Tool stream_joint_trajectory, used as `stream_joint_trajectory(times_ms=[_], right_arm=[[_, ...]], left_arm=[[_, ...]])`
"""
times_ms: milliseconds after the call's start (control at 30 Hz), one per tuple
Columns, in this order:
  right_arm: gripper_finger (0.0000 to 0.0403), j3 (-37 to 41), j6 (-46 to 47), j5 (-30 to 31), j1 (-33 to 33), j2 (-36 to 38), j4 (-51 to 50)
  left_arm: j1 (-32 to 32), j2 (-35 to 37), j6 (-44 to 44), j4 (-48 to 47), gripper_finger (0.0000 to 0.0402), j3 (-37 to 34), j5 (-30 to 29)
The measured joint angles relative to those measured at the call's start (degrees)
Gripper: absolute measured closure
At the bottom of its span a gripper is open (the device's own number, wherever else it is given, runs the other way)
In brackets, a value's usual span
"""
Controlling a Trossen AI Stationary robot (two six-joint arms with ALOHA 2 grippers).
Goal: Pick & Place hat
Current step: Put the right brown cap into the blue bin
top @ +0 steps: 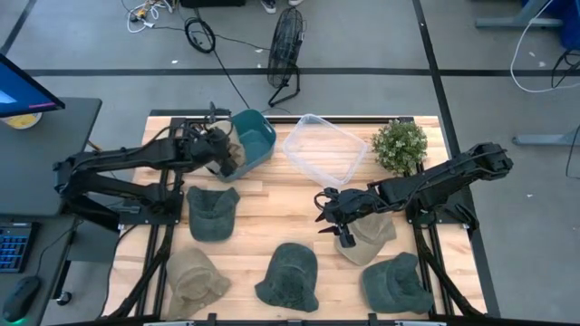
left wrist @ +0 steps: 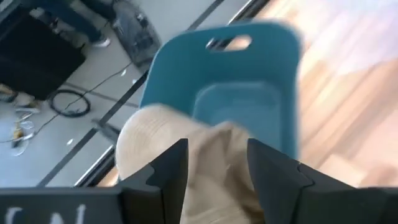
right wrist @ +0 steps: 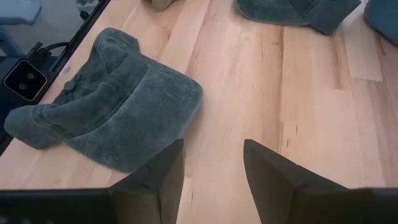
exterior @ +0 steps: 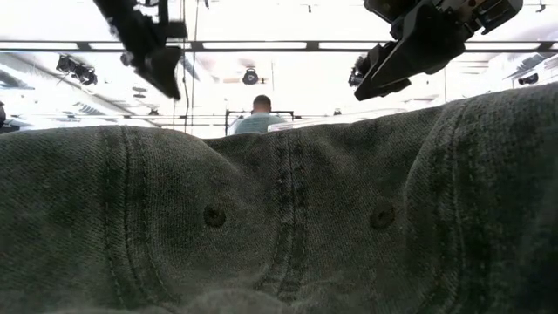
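Observation:
My left gripper is at the left near corner of the teal bin, part open above a beige hat. My right gripper hovers open over bare wood at mid-table, just left of another beige hat that lies flat. A dark green hat lies on the table ahead of its fingers, apart from them. In the low view that hat fills the foreground and both arms show above it. My left gripper has the beige hat's bunched cloth beneath its two open fingers, and the cloth shows through the gap. The fingers slant down from the table's left toward the bin. The hat's crown bulges out ahead of the fingertips, over the bin's near rim; no part is pinched.
More hats lie on the wood: dark green, beige and dark green. A clear plastic tub and a potted plant stand at the far side. A fan stands on the floor beyond the table.

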State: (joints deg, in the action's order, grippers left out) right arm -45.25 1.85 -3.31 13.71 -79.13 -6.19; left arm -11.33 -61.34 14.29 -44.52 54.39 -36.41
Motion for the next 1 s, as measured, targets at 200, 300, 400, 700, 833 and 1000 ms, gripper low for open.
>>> stream_joint_trajectory(times_ms=[200, 300, 400, 700, 833, 1000], right_arm=[[0.0234, -1.75, 6.69, 3.79, 2.45, 0.00, -14.82], [0.0234, -1.95, 13.95, 9.09, 3.33, 0.00, -24.09], [0.0234, -1.95, 21.71, 11.33, 4.03, 0.00, -30.46], [0.0234, -1.97, 34.67, 8.00, 5.59, 0.00, -32.88], [0.0234, -1.99, 41.15, 8.93, 6.47, 0.00, -38.63], [0.0234, -1.99, 45.14, 10.14, 7.30, 0.00, -42.74]], left_arm=[[7.57, -0.25, 1.38, 0.00, 0.0232, 1.28, 4.93], [12.03, -0.59, 5.39, 0.86, 0.0232, -0.92, 5.17], [16.29, -0.59, 8.85, 4.26, 0.0232, -4.66, 5.15], [24.39, -0.59, 18.84, 12.75, 0.0232, -12.41, 5.01], [26.25, -0.59, 19.86, 13.53, 0.0232, -12.87, 4.96], [27.11, -0.59, 19.57, 15.12, 0.0232, -12.87, 4.29]])
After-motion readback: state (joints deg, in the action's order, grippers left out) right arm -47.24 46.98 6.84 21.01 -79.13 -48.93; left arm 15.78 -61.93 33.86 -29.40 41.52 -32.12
